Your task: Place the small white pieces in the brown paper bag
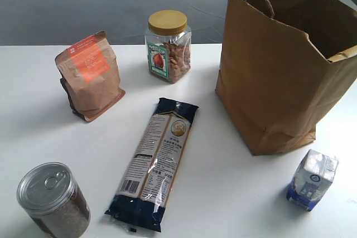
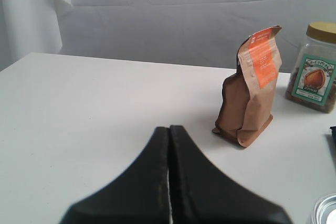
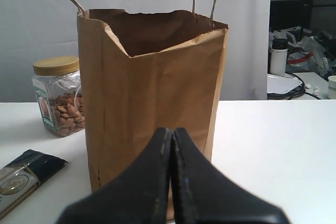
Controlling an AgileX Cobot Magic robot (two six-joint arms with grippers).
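A can with a silver pull-tab lid is standing closest to the camera, at the near left of a white table. Beside it a long dark-blue packet is lying flat, and a small blue-and-white carton is sitting at the near right. Behind the carton the brown paper bag is standing upright with its mouth gaping open and its twisted handles poking up. A brown pouch and a yellow-lidded jar of nuts are standing further back. The small white pieces are not showing in any view.

The left gripper and the right gripper are each showing black fingers pressed together with nothing between them. The right one is facing the bag.

With the pieces out of sight, an arm is risking a grab at the wrong item, most likely the carton. The bag looks light, so a knock on its rim could be tipping or sliding it. Such tiny lumps could also be slipping from the fingers.

The pouch is carrying an orange label, the jar a green-edged label picturing a nut, the packet a barcode and fine print. None of this writing is legible.
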